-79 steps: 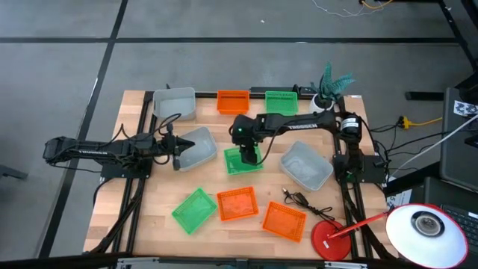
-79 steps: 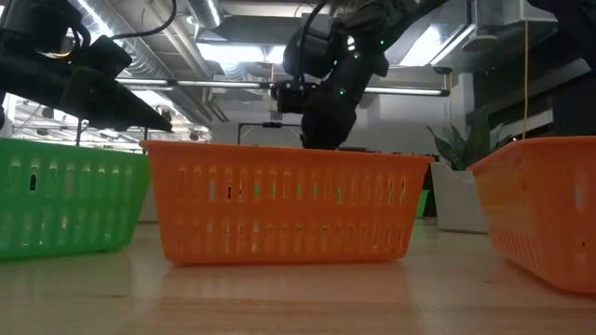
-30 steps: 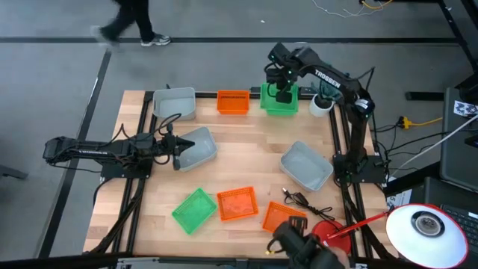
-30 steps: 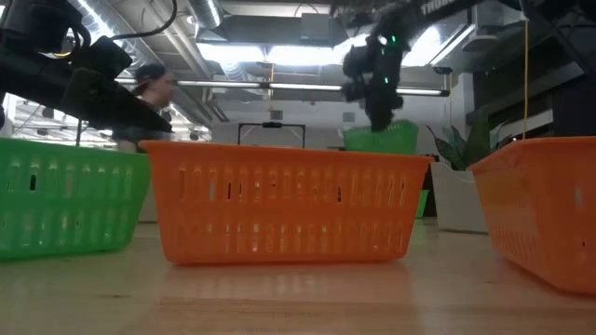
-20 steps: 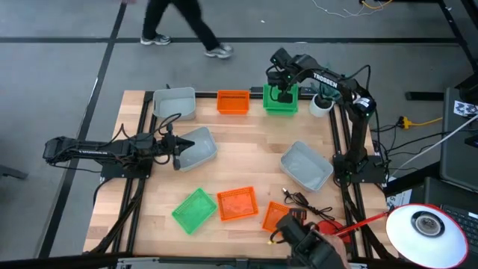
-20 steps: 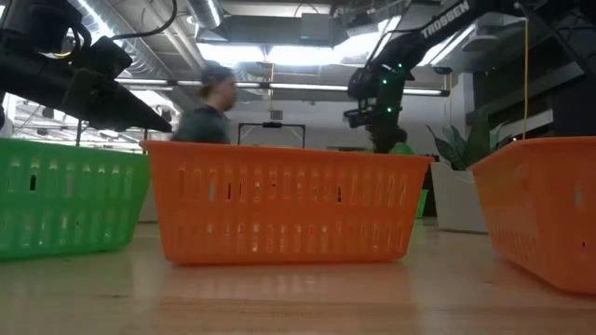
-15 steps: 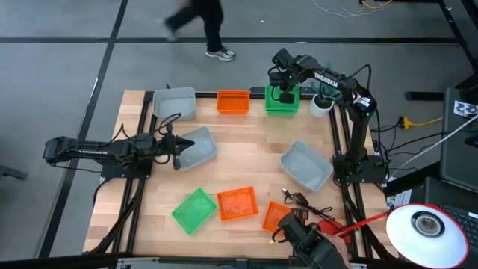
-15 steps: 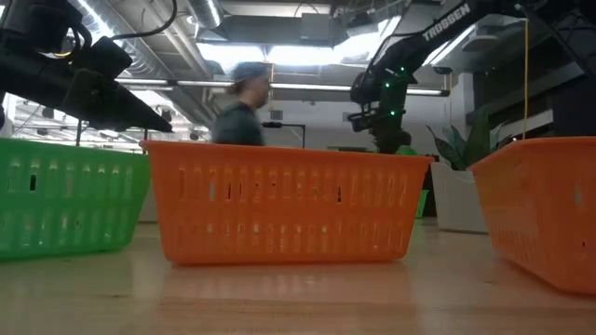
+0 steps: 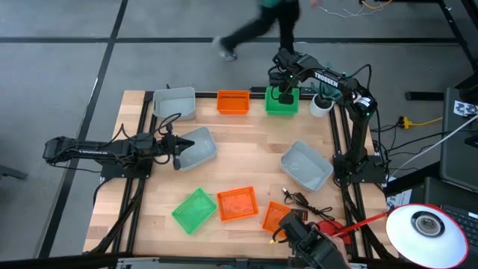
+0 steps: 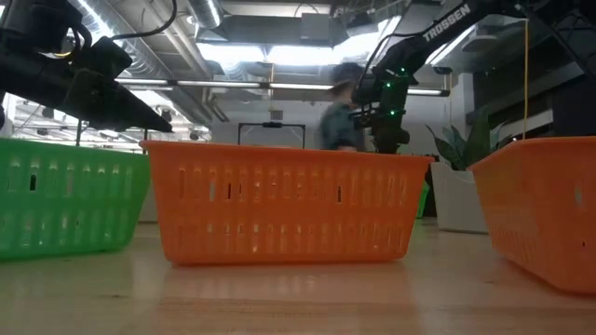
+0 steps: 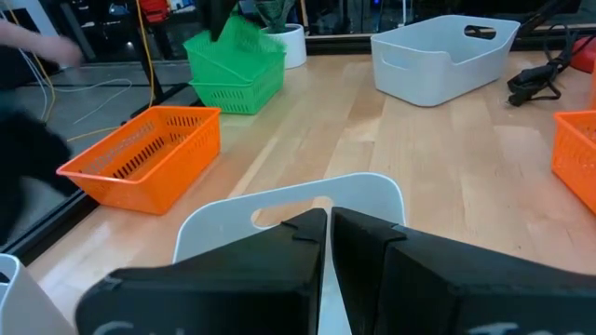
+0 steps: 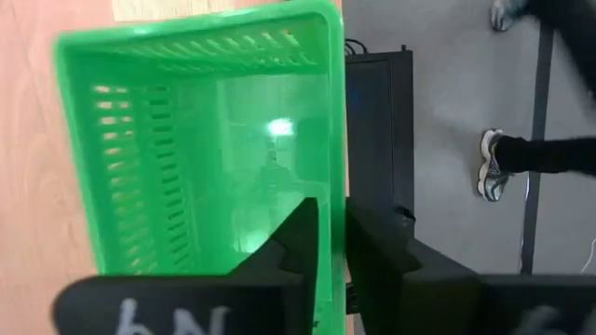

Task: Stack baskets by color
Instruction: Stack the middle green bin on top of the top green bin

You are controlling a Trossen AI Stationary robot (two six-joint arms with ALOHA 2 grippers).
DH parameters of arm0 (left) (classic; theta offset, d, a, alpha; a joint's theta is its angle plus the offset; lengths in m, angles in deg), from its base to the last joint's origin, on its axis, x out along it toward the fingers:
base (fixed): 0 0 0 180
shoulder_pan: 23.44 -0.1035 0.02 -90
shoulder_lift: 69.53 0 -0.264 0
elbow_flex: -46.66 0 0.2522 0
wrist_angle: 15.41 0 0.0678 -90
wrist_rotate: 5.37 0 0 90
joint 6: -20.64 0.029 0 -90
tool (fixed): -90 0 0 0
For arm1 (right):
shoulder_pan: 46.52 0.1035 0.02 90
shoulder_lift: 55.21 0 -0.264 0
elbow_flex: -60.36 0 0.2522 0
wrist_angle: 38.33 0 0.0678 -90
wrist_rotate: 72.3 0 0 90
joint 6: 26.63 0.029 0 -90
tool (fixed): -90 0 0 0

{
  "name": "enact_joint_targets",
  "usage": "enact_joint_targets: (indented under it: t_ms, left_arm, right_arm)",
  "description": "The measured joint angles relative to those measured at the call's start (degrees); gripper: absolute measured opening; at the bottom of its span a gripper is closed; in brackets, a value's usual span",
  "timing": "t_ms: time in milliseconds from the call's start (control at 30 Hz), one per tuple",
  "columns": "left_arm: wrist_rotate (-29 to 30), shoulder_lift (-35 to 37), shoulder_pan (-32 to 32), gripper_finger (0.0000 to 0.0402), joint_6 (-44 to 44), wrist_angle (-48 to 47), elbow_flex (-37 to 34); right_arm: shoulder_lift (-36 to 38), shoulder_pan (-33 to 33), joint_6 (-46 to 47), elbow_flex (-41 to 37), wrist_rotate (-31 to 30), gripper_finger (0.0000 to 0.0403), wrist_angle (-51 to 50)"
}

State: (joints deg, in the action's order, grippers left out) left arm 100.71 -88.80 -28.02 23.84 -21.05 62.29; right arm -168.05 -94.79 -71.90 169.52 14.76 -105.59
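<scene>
Ideally, right gripper [image 9: 282,96], straddling the green plastic mesh basket [image 9: 281,103] wall at 1 o'clock, fingers narrowly parted, opens fully before lifting straight up

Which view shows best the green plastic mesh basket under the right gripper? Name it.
The right wrist view: the green plastic mesh basket fills it, inside visible, right gripper at its rim. The high view shows it small at the table's far edge; the left wrist view, far off; the low view hides it.
</scene>
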Motion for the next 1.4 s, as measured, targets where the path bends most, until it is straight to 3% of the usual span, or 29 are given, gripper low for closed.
enact_joint_targets:
  t_ms: [200, 467, 633, 800, 1000, 1400]
  left_arm:
    - [0.0, 0.0, 0.0, 0.0014, 0.0, 0.0, 0.0]
    - [0.0, 0.0, 0.0, 0.0014, 0.0, 0.0, 0.0]
    - [0.0, 0.0, 0.0, 0.0014, 0.0, 0.0, 0.0]
    - [0.0, 0.0, 0.0, 0.0014, 0.0, 0.0, 0.0]
    - [0.0, 0.0, 0.0, 0.0014, 0.0, 0.0, 0.0]
    - [1.3, 0.0, 0.0, 0.0014, 0.0, 0.0, 0.0]
  right_arm:
    - [0.0, 0.0, 0.1, 0.0, 0.0, 0.0087, -0.1]
    - [0.0, 1.6, 1.7, 4.5, -1.0, 0.0092, -4.9]
    - [0.0, 3.5, 7.6, 6.8, -11.0, 0.0092, -3.3]
    - [0.1, 4.3, 9.6, 0.8, -23.5, 0.0092, 5.7]
    - [0.1, 4.5, 9.4, -8.2, -28.8, 0.0092, 17.3]
    - [0.1, 4.5, 9.2, -14.6, -26.5, 0.0092, 24.5]
